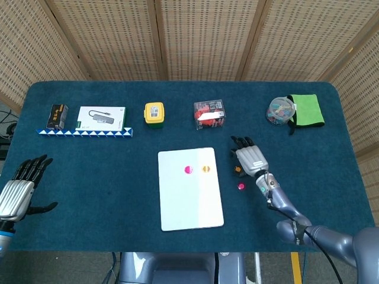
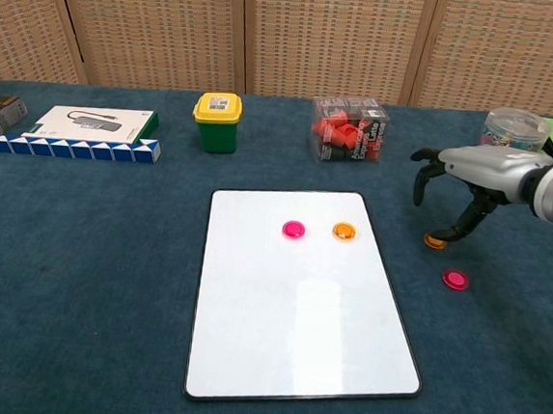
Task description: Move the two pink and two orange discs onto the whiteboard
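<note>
We find the flat white rectangular whiteboard (image 2: pixel 296 315) lying on the dark blue worktop (image 2: pixel 86 278), carrying one round pink disc (image 2: pixel 294 230) and one round orange disc (image 2: pixel 344 231) side by side near its far edge. A second orange disc (image 2: pixel 434 242) and a second pink disc (image 2: pixel 455 279) lie on the worktop to the right of the board. The right hand (image 2: pixel 458 179) arches over that orange disc, fingers curved downward and apart; we cannot tell whether a fingertip touches it. The left hand (image 1: pixel 21 186) sits spread and empty at the worktop's left edge.
</note>
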`<action>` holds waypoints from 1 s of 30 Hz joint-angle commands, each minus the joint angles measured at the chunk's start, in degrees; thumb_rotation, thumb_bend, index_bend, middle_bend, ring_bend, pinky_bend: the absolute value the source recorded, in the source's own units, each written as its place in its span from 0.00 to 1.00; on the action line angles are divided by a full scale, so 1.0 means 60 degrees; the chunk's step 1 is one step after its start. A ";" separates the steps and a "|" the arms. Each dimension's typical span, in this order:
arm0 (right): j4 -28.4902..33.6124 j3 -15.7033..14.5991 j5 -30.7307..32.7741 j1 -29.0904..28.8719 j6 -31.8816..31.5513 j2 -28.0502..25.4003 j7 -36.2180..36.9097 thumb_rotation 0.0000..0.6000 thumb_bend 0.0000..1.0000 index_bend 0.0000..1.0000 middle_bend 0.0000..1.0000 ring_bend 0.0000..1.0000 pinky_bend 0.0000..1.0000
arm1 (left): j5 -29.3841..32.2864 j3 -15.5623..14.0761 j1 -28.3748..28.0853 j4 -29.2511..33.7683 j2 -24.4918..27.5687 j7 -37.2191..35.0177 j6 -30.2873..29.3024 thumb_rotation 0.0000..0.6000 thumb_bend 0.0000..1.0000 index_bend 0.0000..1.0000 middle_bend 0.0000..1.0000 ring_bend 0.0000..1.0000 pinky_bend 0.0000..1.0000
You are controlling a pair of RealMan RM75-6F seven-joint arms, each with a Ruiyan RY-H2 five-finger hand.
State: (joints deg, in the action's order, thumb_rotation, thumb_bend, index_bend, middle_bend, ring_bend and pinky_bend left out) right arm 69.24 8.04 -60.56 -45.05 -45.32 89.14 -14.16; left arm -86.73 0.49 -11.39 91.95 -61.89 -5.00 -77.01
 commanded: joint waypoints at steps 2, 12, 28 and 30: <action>-0.0267 -0.0180 -0.0236 0.0245 0.0021 -0.0058 0.0392 1.00 0.31 0.37 0.00 0.00 0.04 | -0.0013 0.0000 -0.0010 0.0013 -0.0007 0.0033 0.0005 1.00 0.00 0.00 0.00 0.00 0.00; -0.0746 -0.0268 -0.0835 0.0445 -0.0091 0.0150 0.1075 1.00 0.31 0.38 0.00 0.00 0.04 | 0.0011 0.0009 -0.0039 0.0043 -0.0003 0.0065 0.0050 1.00 0.00 0.00 0.00 0.00 0.00; -0.1598 -0.0197 -0.1145 0.0367 0.0143 0.0746 0.1282 1.00 0.31 0.40 0.00 0.00 0.04 | 0.0034 0.0012 -0.0012 0.0026 -0.0007 0.0044 0.0013 1.00 0.00 0.00 0.00 0.00 0.00; -0.1637 -0.0178 -0.1144 0.0358 0.0181 0.0767 0.1283 1.00 0.31 0.40 0.00 0.00 0.04 | 0.0039 0.0015 -0.0013 0.0026 -0.0009 0.0053 0.0013 1.00 0.00 0.00 0.00 0.00 0.00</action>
State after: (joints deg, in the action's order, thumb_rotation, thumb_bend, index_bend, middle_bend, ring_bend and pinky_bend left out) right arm 59.46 6.94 -67.43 -42.87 -44.27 93.70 -6.47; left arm -86.49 0.57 -11.47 92.10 -61.94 -4.69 -76.93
